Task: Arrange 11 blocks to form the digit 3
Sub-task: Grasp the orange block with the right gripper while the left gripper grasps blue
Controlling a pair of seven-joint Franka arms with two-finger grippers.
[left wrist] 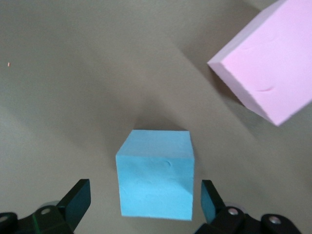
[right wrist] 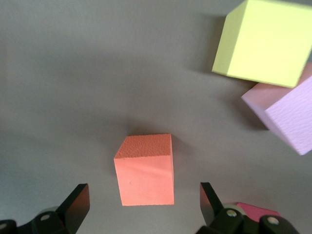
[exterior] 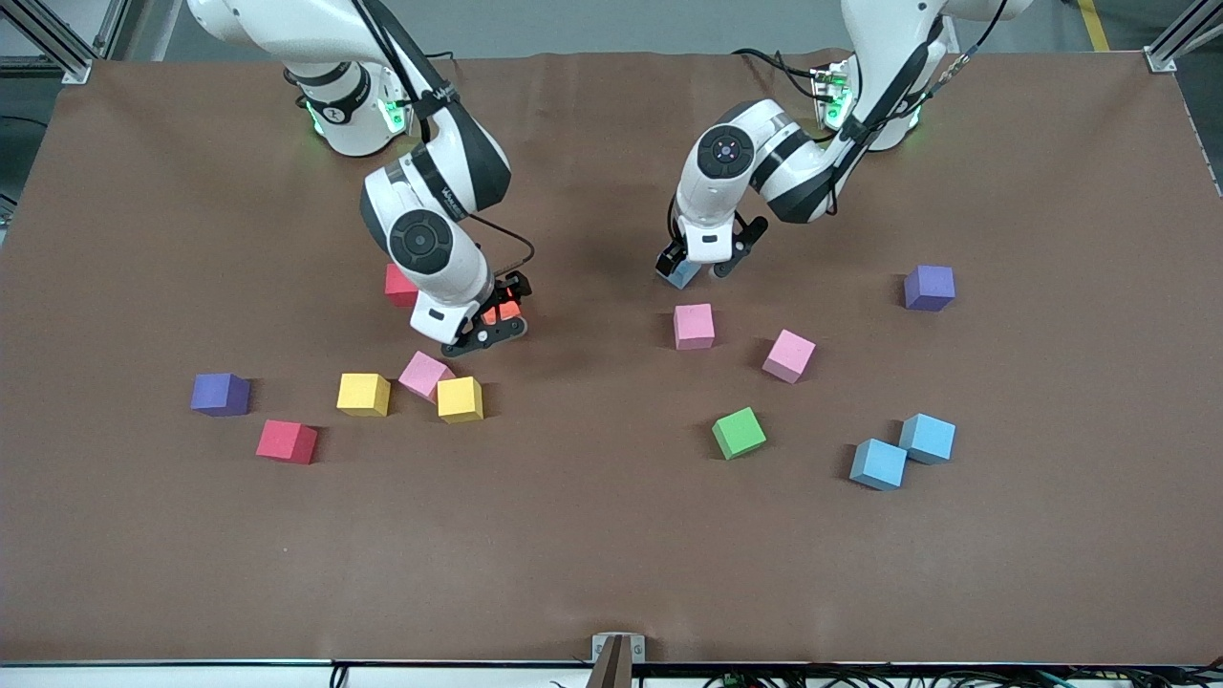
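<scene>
Left gripper [left wrist: 146, 204] stood wide astride a light blue cube [left wrist: 156, 173]; right gripper [right wrist: 145, 204] wide astride the orange cube [right wrist: 145, 169]; light, soft foam, probably best pinched on flat side faces.

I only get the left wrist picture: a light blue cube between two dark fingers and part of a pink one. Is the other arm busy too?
Observer: Yes. The right hand is open around an orange cube that sits on the table, not yet gripped.
Operator: Is my blue cube the only blue one?
Observer: No. Two more light blue cubes touch each other toward the left arm's end of the table, nearer the front camera.
Operator: Has any figure been built yet?
Observer: No. The cubes lie scattered, among them a green cube standing alone.
</scene>
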